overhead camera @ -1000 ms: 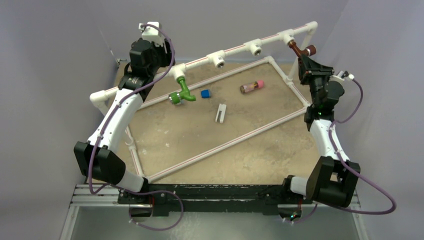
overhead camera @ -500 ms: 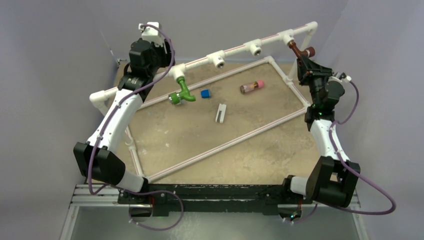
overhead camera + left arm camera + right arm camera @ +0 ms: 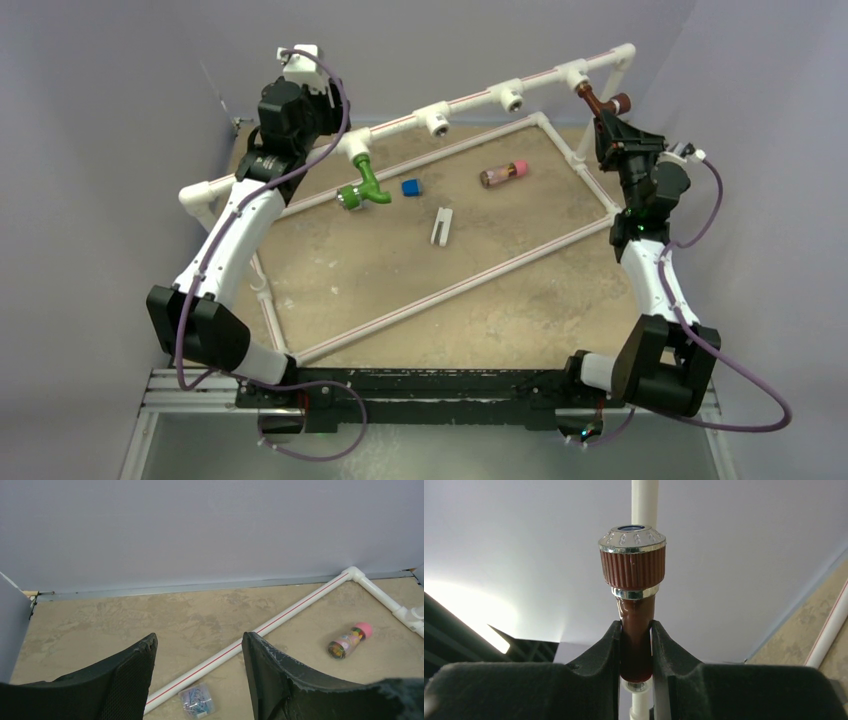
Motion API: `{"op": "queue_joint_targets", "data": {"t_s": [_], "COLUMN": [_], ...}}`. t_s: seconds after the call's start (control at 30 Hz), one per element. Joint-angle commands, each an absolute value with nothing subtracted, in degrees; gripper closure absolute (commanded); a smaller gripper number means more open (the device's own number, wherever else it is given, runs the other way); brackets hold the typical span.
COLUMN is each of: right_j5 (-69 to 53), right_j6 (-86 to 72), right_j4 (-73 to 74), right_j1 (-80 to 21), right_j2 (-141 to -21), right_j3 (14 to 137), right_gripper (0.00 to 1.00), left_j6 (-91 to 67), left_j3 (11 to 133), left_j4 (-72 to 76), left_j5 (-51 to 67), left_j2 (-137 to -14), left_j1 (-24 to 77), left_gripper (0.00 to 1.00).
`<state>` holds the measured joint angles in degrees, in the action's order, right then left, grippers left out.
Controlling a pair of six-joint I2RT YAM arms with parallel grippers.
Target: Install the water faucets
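Observation:
The green faucet (image 3: 364, 186) hangs from a white tee on the raised pipe rail (image 3: 470, 98), left of centre. The reddish-brown faucet (image 3: 601, 103) sits at the rail's far right tee. My right gripper (image 3: 607, 124) is shut on its body; in the right wrist view the brown stem (image 3: 636, 635) is pinched between the pads, the ribbed knob (image 3: 632, 557) above, a white fitting below. My left gripper (image 3: 322, 108) is open and empty, raised behind the rail at the far left; its wrist view shows both fingers (image 3: 280, 675) spread above the table.
On the tan board lie a blue box (image 3: 410, 187) of paper clips, also in the left wrist view (image 3: 197, 700), a brownish cylinder with a pink cap (image 3: 503, 173), and a small white clip (image 3: 441, 225). White floor pipes (image 3: 450, 290) frame the board. Grey walls stand close behind.
The right gripper and wrist shifted slightly at the brown faucet, still shut on it. The left arm has not moved.

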<state>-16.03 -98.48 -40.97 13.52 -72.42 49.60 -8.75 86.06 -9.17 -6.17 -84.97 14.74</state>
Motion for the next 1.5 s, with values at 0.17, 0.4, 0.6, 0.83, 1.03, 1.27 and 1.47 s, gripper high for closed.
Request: {"op": "queue_joint_targets", "data": {"t_s": [0.17, 0.4, 0.6, 0.83, 1.03, 1.27, 1.47], "right_j5": [-21.38, -20.6, -23.47, -23.38, -24.08, -26.18, -26.88], "right_j6": [-79.67, -59.55, -62.66, -86.58, -96.03, -103.75, -110.02], "right_j4": [-41.7, -47.83, -50.15, -60.21, -54.32, -45.39, -47.76], "right_j1": [12.04, 12.04, 11.98, 12.02, 12.04, 12.03, 12.04], "right_j2": [-70.04, -71.65, -75.48, -76.02, -73.07, -70.99, -70.49], "right_j3": [52.42, 52.35, 52.58, 46.9, 48.89, 52.44, 50.73], "right_gripper": [1.0, 1.0, 1.0, 1.0, 1.0, 1.0, 1.0], "left_j6": [-8.0, -8.0, -7.92, -7.87, -7.78, -7.74, -7.56], "left_j3": [83.77, 83.5, 83.18, 82.49, 81.7, 81.56, 81.23], "left_j4": [-10.92, -10.76, -10.6, -10.2, -9.7, -9.65, -9.57], "left_j5": [-5.27, -5.19, -5.01, -4.97, -4.96, -4.92, -5.1], "left_j2": [-84.04, -83.94, -83.78, -83.28, -82.8, -82.88, -82.55], "left_j1": [14.28, 14.33, 14.33, 14.33, 14.33, 14.33, 14.33], "left_gripper": [0.38, 0.38, 0.38, 0.38, 0.37, 0.37, 0.37]}}
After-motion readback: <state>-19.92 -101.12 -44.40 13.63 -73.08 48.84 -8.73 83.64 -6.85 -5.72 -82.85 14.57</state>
